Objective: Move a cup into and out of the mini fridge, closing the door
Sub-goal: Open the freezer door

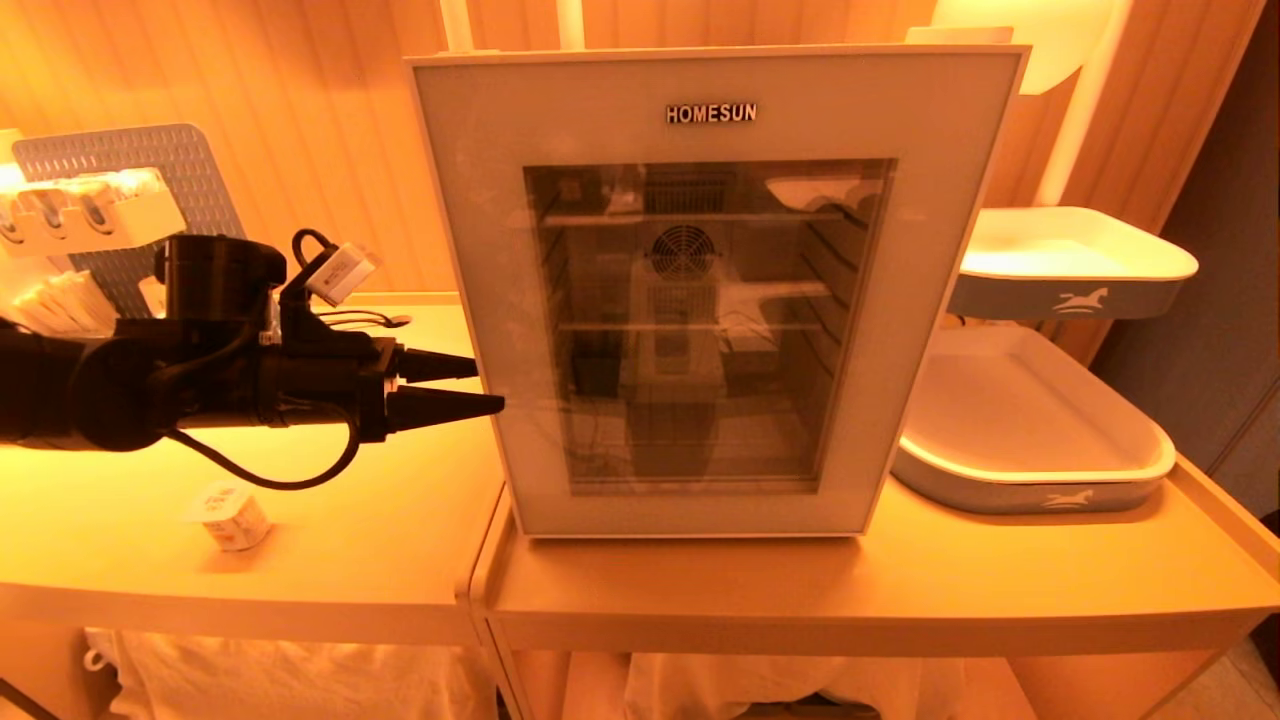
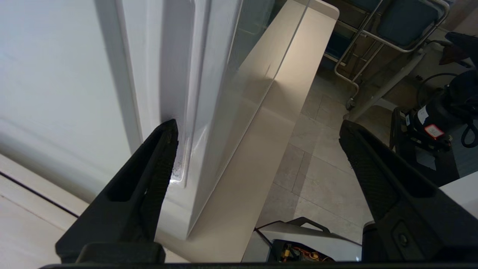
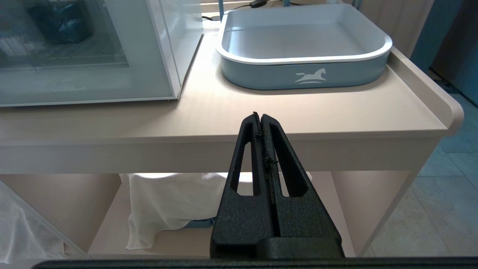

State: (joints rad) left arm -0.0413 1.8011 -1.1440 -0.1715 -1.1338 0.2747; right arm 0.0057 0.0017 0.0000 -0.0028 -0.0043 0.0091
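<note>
My left gripper (image 1: pixel 485 386) points level at the left edge of the mini fridge (image 2: pixel 56 74), fingers spread wide w/ nothing between them. In the wrist view one fingertip (image 2: pixel 166 138) sits right at the seam where the door (image 1: pixel 715 290) meets the body; can't tell if it actually touches. The door looks shut flat from the front. Through the dark glass I only make out shelves and a fan, the rest is murky. The cup (image 1: pixel 229 515) stands on the table (image 1: pixel 400 560) below and behind my fingers, well apart, label hard to read. My right gripper (image 3: pixel 260 119) hangs low in front of the table edge, fingers pressed together, near a blue tray (image 3: pixel 304 73).
</note>
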